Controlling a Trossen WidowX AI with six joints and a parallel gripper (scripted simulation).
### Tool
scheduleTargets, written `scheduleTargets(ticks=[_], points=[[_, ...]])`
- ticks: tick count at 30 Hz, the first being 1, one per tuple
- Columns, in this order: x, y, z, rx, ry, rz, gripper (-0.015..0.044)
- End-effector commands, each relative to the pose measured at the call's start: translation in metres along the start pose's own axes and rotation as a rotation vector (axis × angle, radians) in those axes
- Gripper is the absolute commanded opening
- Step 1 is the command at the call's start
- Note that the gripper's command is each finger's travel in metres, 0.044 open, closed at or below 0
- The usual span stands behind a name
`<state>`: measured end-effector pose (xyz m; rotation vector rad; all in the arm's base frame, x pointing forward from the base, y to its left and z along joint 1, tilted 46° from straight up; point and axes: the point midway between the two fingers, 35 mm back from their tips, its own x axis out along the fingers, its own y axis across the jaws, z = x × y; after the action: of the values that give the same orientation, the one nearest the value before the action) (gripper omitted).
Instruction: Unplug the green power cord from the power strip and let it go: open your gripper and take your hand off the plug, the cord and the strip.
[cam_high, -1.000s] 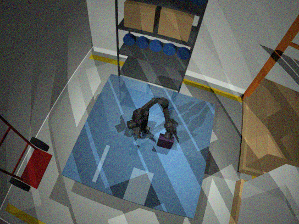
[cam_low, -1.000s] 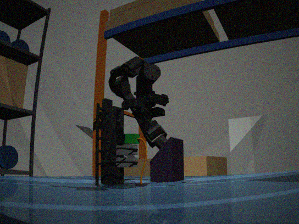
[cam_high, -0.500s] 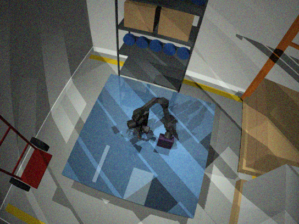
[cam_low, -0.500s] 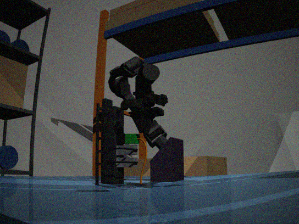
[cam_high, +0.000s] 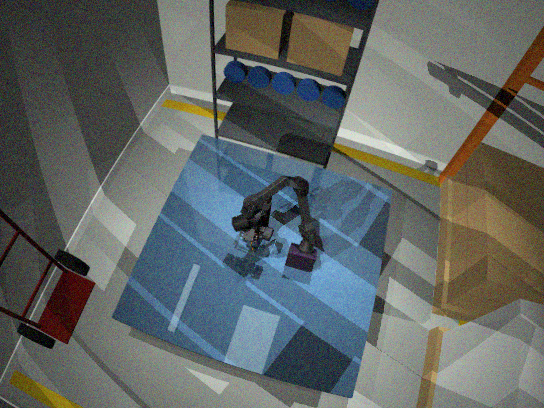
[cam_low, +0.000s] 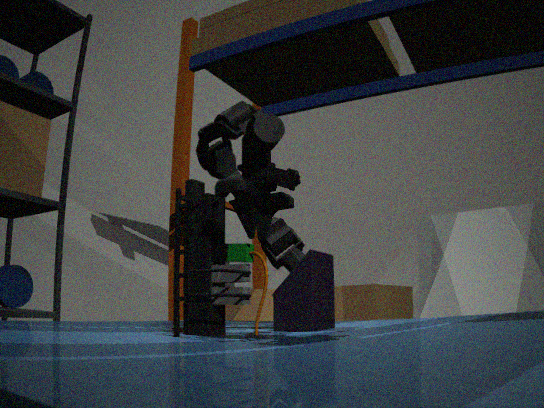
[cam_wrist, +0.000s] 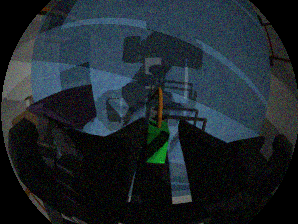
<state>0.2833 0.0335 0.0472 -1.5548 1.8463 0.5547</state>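
The green plug (cam_low: 240, 252) is sitting raised off the blue mat (cam_high: 200, 310), between the fingers of the gripper (cam_high: 256, 239), as the wrist view is showing. The dark arm (cam_low: 255, 165) is folding down from its purple base (cam_low: 305, 295). The jaws are standing partly open, gripping the plug. An orange cord (cam_low: 262, 295) is hanging from the plug to the mat.
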Motion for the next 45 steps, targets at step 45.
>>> scheduleTargets(ticks=[45], points=[[0.011,0.002,-0.029,-0.001,0.004,0.002,0.0000]])
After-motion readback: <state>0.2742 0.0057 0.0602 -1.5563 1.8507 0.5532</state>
